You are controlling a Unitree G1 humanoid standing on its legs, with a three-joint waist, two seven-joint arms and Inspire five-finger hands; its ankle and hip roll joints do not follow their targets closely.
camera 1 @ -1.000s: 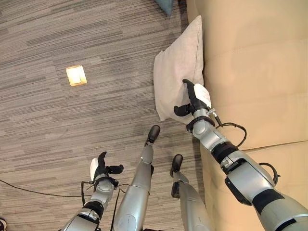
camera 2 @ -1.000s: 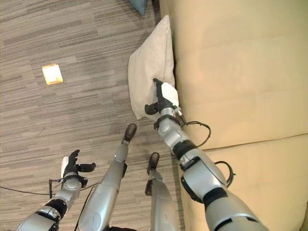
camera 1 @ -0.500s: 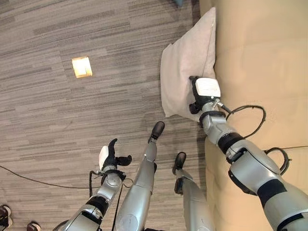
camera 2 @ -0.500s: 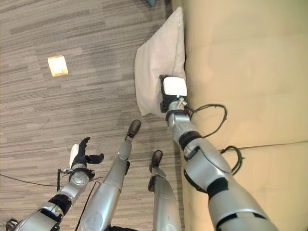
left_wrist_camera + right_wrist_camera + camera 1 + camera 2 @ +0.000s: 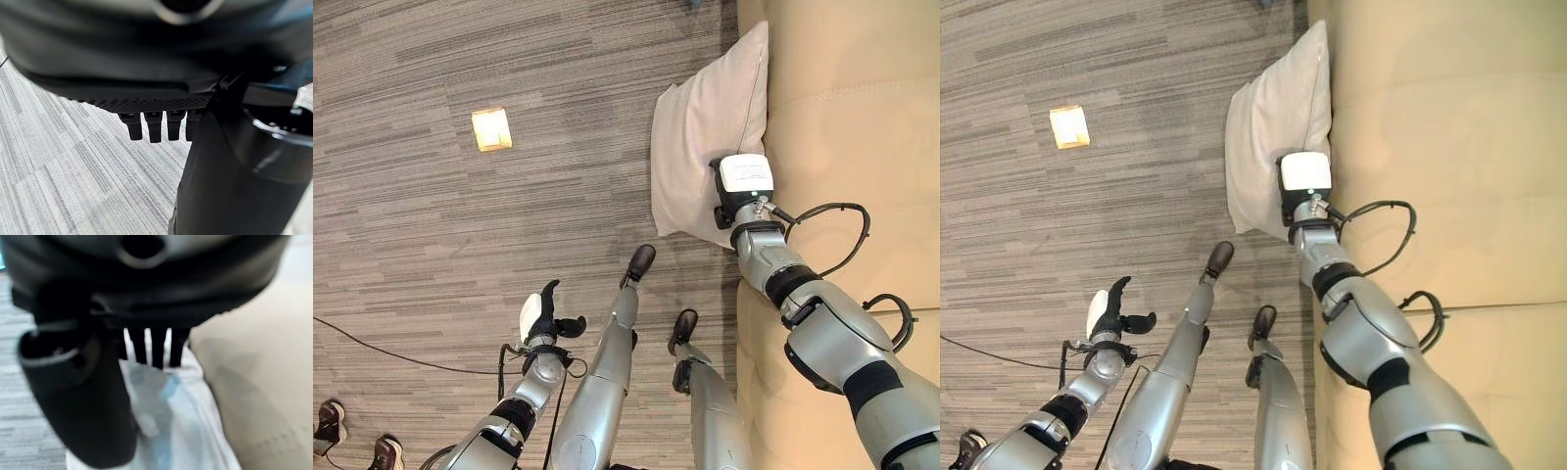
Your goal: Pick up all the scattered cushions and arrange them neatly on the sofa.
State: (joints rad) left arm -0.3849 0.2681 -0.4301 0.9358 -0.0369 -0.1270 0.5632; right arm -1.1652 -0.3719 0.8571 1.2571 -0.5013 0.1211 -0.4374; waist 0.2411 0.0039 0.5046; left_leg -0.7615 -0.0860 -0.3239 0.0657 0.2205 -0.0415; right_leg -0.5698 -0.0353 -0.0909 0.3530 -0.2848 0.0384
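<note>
We're right at the grab here. Our right hand (image 5: 741,192) is down against the pale beige square fabric cushion (image 5: 705,147), which stands on edge on the grey striped carpet floor (image 5: 431,255), leaning against the front of the tan upholstered sofa (image 5: 842,108). From the head views the hand sits at the cushion's lower edge, on the side nearest the sofa, with its white-covered back turned up toward us. In the right wrist view the fingers (image 5: 151,350) reach straight out onto the pale fabric and the thumb (image 5: 78,401) lies along the cushion's near face. Whether they've actually pinched the cloth we cannot tell, because the contact itself is hidden.

To do this step well, in our judgement, we want a deep bite: fingers over the seam edge, thumb pressing from the opposite face, so soft stuffing doesn't slip out when we lift. Gripping near a corner would let the cushion swing and sag, so a hold closer to mid-edge looks safer. Then we should lift clear of the sofa front before swinging it over the seat.

Our left hand (image 5: 540,319) hangs low over the carpet, fingers loosely spread and holding nothing, well apart from the cushion.
</note>
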